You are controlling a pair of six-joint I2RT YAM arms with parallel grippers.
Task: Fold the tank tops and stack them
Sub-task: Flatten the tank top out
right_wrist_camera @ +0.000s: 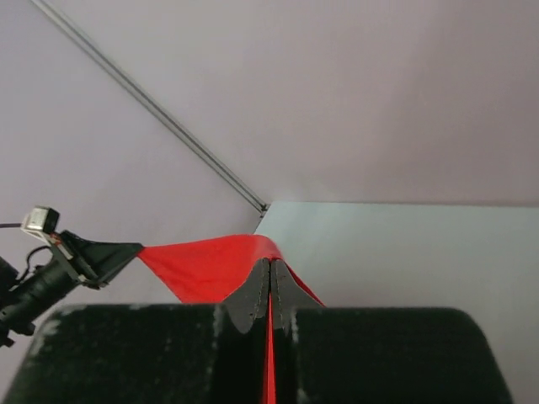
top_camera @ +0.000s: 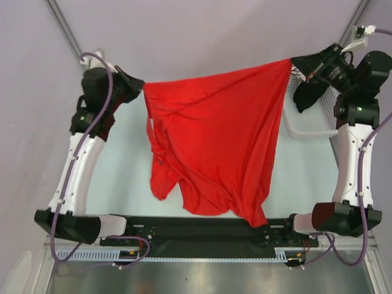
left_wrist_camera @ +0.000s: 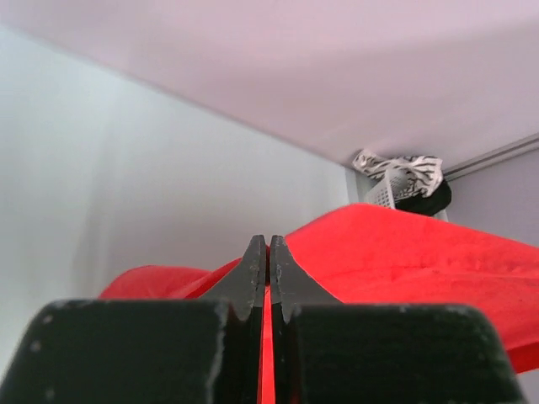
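Thin red tank top [top_camera: 220, 141] held aloft, creased and draping, left gripper [top_camera: 139, 90] jaws clamped on one edge, right gripper [top_camera: 295, 63] jaws clamped on the other, white mesh basket [top_camera: 312, 125] holding dark cloth [top_camera: 306, 95] just beside it

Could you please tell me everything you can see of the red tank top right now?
The red tank top is plain, bright red, thin soft fabric. The left gripper and right gripper are each shut on one end of its nearly taut top edge, holding it spread. Below, it hangs in loose folds, bunched and twisted on the left, tapering to a point by the near edge of the table. Whether it touches the table cannot be told.
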